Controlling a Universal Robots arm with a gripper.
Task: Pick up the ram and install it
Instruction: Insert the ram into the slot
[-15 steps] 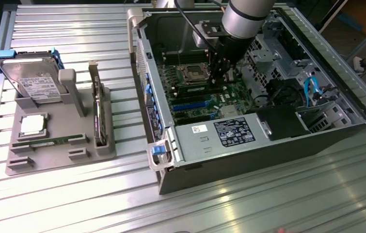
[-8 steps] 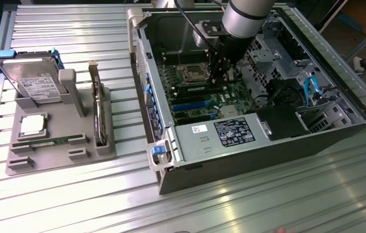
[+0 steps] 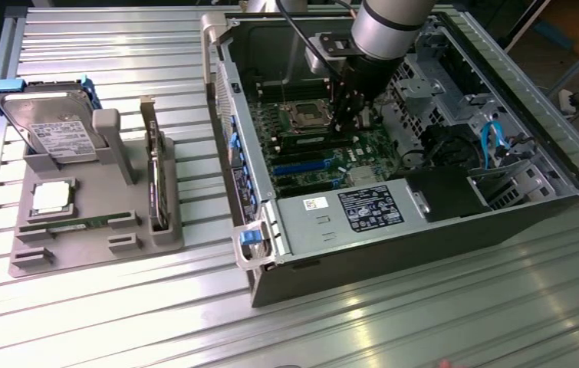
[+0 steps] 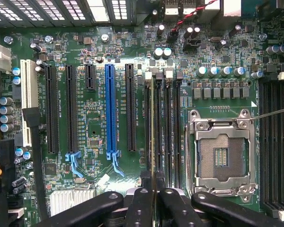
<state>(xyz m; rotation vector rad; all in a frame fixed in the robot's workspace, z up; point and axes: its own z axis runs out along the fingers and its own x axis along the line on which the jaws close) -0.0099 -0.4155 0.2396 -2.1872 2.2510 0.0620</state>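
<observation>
Ram (image 4: 153, 127) hangs edge-on, pinched between the nearly closed fingers (image 4: 144, 203) of the gripper (image 4: 153, 183), down inside the open computer case (image 3: 392, 261). Beyond the fingertips spreads the green motherboard (image 4: 94, 118). Straight ahead of them run the dark memory slots (image 4: 168, 123), so the stick's edge lines up with one slot, with the processor socket (image 4: 221, 156) just to one side.
</observation>
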